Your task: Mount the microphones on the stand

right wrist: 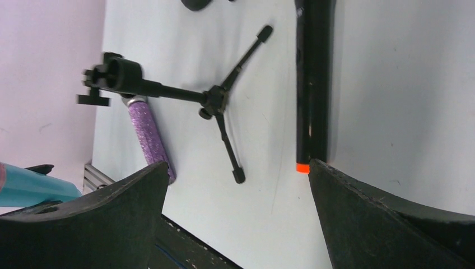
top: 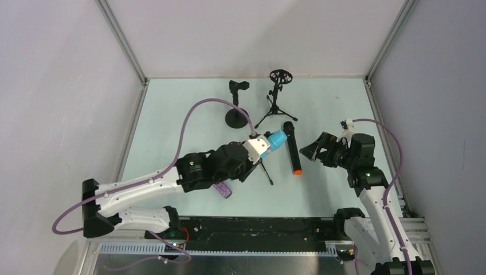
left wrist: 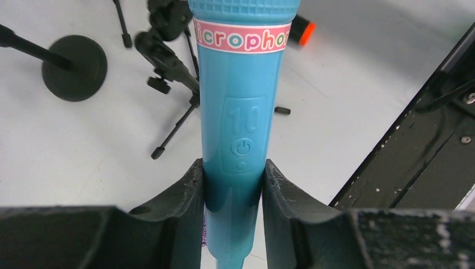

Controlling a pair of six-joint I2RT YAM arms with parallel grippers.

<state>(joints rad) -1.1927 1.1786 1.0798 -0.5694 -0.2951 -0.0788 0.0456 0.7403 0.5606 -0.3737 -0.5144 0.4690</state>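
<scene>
Your left gripper (left wrist: 232,185) clamps the turquoise plastic microphone (left wrist: 241,101) low on its handle, right gripper (right wrist: 238,165) gaping empty, so pressing it into the black tripod stand (left wrist: 171,64) could twist it loose.

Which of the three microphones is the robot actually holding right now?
The turquoise microphone, clamped between the left gripper's fingers. The black one with the orange end and the purple glitter one both lie loose on the table.
</scene>
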